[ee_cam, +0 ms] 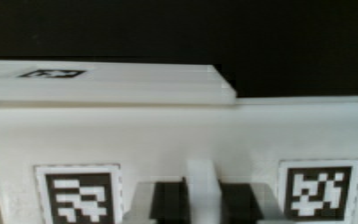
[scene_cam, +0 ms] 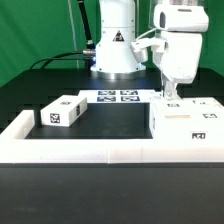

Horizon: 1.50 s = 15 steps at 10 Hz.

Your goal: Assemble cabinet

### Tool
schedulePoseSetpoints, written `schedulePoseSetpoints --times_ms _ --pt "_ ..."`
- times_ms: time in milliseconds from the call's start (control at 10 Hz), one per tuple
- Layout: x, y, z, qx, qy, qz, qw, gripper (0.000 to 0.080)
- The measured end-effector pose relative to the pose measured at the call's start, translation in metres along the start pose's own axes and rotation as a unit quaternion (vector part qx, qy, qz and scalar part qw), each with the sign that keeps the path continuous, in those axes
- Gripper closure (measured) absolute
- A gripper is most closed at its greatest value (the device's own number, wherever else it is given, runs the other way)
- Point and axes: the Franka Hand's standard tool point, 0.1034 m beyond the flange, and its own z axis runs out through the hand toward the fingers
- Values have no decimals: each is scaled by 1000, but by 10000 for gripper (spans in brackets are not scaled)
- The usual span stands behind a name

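Observation:
The cabinet's big white boxy part [scene_cam: 190,122] lies at the exterior view's right, with tags on its top and front. My gripper [scene_cam: 170,99] reaches straight down onto its far left corner. In the wrist view the gripper [ee_cam: 195,196] has its two dark fingers [ee_cam: 160,200] pressed on either side of a thin white upright handle on a cabinet panel [ee_cam: 176,130], between two tags. A second white tagged surface [ee_cam: 87,82] shows beyond it. A small white tagged box [scene_cam: 62,113] lies apart at the exterior view's left.
The long low white L-shaped rail [scene_cam: 90,152] runs along the front and up the exterior view's left side. The marker board [scene_cam: 118,97] lies flat behind the parts. The robot's base [scene_cam: 115,45] stands behind it, with a green curtain at the back.

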Motion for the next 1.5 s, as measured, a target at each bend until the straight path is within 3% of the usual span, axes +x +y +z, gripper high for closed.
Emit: schedulePoseSetpoints --times_ms 500,800,1100,1400,1500 --pt "0 37 0 -11 2 2 1000 729" --pt "1 47 1 6 -7 3 1000 729" --pt "1 48 1 20 -14 0 1000 729" --pt "0 47 2 16 -12 1 1000 729" --pt "-3 47 2 14 -11 -9 1000 548"
